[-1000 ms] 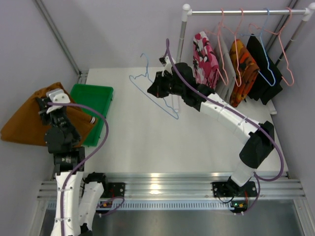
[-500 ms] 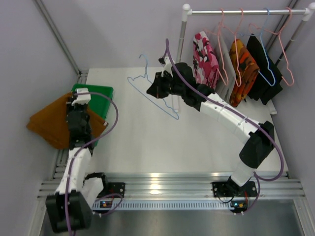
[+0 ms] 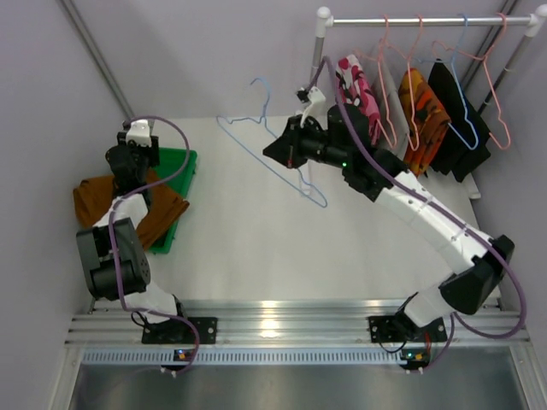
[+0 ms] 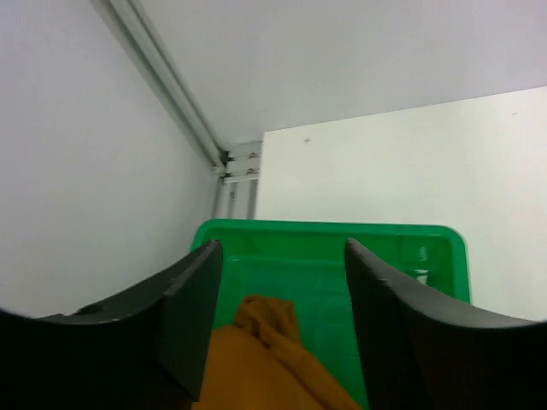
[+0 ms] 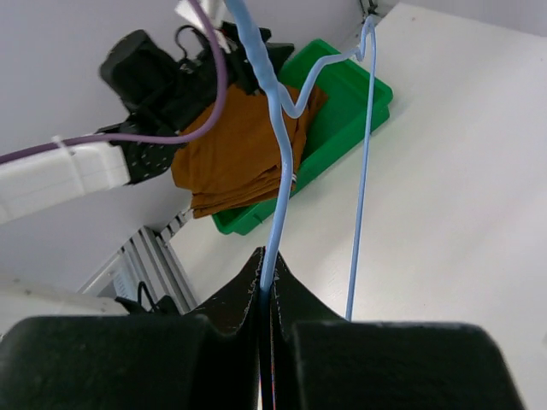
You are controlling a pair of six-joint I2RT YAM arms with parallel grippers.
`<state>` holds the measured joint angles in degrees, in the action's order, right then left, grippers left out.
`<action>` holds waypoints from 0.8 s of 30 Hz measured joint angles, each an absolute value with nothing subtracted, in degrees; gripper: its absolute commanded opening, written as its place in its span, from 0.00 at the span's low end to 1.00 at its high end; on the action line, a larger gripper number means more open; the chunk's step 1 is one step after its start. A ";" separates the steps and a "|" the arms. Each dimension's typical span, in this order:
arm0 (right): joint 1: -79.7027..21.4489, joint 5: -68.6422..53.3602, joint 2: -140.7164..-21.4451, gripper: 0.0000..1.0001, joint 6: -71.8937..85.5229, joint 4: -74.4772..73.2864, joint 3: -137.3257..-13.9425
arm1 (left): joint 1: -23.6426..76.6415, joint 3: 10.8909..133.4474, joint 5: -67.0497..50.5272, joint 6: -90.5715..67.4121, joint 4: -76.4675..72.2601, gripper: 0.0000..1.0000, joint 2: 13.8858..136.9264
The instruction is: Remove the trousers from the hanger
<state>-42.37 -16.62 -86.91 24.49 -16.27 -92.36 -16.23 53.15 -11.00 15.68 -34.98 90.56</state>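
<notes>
The mustard-brown trousers lie crumpled across the near-left part of the green bin, off any hanger. My left gripper hovers just above them, open, with only the cloth low between its fingers, untouched. My right gripper is shut on the wire of an empty light-blue hanger, held in the air over the table; the wire runs up from the pinched fingertips. The pink floral trousers hang on a pink hanger on the rail.
A white clothes rail stands at the back right with an orange patterned garment and a black garment on hangers. The green bin sits by the table's left edge, near a corner post.
My left gripper swung from off the table's left edge to over the bin, opened and let go of the mustard trousers. My right arm lifted the blue hanger slightly up and right.
</notes>
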 measured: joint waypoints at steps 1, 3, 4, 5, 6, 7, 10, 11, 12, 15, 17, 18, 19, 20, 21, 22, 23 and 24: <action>-42.37 -16.67 -85.21 0.00 24.23 -16.69 -91.98 | -16.29 54.35 -11.90 15.25 -34.22 0.75 91.50; -42.37 -16.73 -81.01 0.00 23.38 -17.65 -91.15 | -16.45 55.16 -13.19 14.35 -32.80 0.91 92.47; -42.37 -16.67 -78.91 0.00 22.87 -18.22 -90.76 | -16.49 55.13 -13.85 13.78 -31.57 0.99 92.55; -42.37 -16.60 -76.75 0.00 22.39 -19.20 -90.63 | -16.53 55.13 -14.57 13.26 -30.55 0.99 92.53; -42.37 -16.47 -74.76 0.00 21.98 -19.88 -90.61 | -16.56 55.13 -15.29 12.53 -29.61 0.99 92.27; -42.37 -16.16 -72.73 0.00 21.54 -20.51 -90.52 | -16.58 55.13 -15.97 11.81 -28.12 0.99 91.74; -42.37 -14.70 -67.44 0.00 20.49 -22.13 -90.30 | -16.64 56.38 -18.48 9.37 -20.82 0.99 88.12; -42.37 -14.13 -64.82 0.00 20.27 -22.35 -90.15 | -16.64 58.11 -19.33 8.58 -17.50 0.99 86.46; -42.37 -13.30 -62.76 0.00 19.99 -22.74 -89.67 | -16.69 60.75 -20.38 7.90 -13.23 0.99 84.77; -42.11 -10.74 -56.60 0.00 19.51 -24.51 -87.72 | -16.73 69.87 -23.64 6.66 -4.60 0.99 78.61; -40.71 -9.76 -52.60 0.00 19.66 -26.37 -85.69 | -16.73 73.21 -25.65 5.85 -1.43 0.99 72.40; -39.05 -9.10 -50.61 0.00 19.77 -27.68 -84.71 | -16.71 73.49 -26.35 5.56 -0.64 0.99 69.52; -37.69 -8.27 -49.28 0.00 19.92 -28.80 -84.09 | -16.71 73.41 -27.29 5.21 0.47 0.99 65.91; -36.27 -7.31 -47.77 0.00 20.08 -29.95 -83.48 | -16.71 72.79 -28.05 4.64 1.26 0.99 62.39; -35.22 -6.42 -46.50 0.00 20.12 -30.87 -82.70 | -16.73 71.79 -29.04 4.12 1.78 0.99 59.33; -34.59 -5.54 -45.41 0.00 20.10 -31.83 -81.91 | -16.71 70.59 -29.89 3.60 2.28 0.99 56.40; -34.15 -4.78 -44.75 0.00 20.12 -32.75 -81.41 | -16.71 69.56 -30.81 2.96 3.20 0.99 53.89; -33.76 -3.62 -44.42 0.00 20.12 -33.65 -81.21 | -16.71 68.90 -31.44 2.31 4.05 0.99 52.03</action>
